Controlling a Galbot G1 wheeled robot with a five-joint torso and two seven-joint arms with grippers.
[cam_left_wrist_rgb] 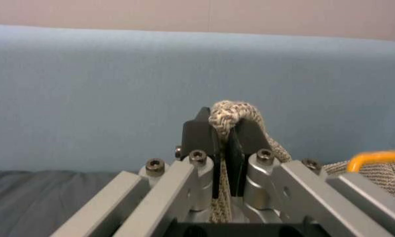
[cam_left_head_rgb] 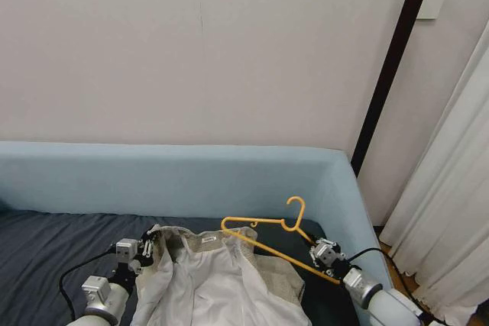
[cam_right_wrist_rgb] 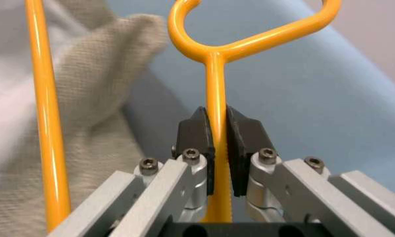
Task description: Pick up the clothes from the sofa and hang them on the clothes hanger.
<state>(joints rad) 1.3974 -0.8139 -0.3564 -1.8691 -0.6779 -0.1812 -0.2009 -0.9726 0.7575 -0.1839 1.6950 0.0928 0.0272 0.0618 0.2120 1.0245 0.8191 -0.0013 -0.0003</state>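
Note:
A beige knit jacket (cam_left_head_rgb: 221, 280) with a pale lining lies open on the dark seat of the sofa (cam_left_head_rgb: 46, 250). My left gripper (cam_left_head_rgb: 147, 248) is shut on the jacket's collar edge (cam_left_wrist_rgb: 229, 116) at its left shoulder. An orange clothes hanger (cam_left_head_rgb: 267, 238) is tilted over the jacket's right side, one end over the collar. My right gripper (cam_left_head_rgb: 322, 252) is shut on the hanger's bar (cam_right_wrist_rgb: 217, 123) just below the hook (cam_right_wrist_rgb: 250, 29). The jacket fabric (cam_right_wrist_rgb: 105, 98) lies beside the hanger's other bar.
The sofa's light blue backrest (cam_left_head_rgb: 176, 177) and right armrest (cam_left_head_rgb: 348, 219) enclose the seat. A dark upright pole (cam_left_head_rgb: 390, 66) stands against the wall at right, with a white curtain (cam_left_head_rgb: 451, 211) beside it.

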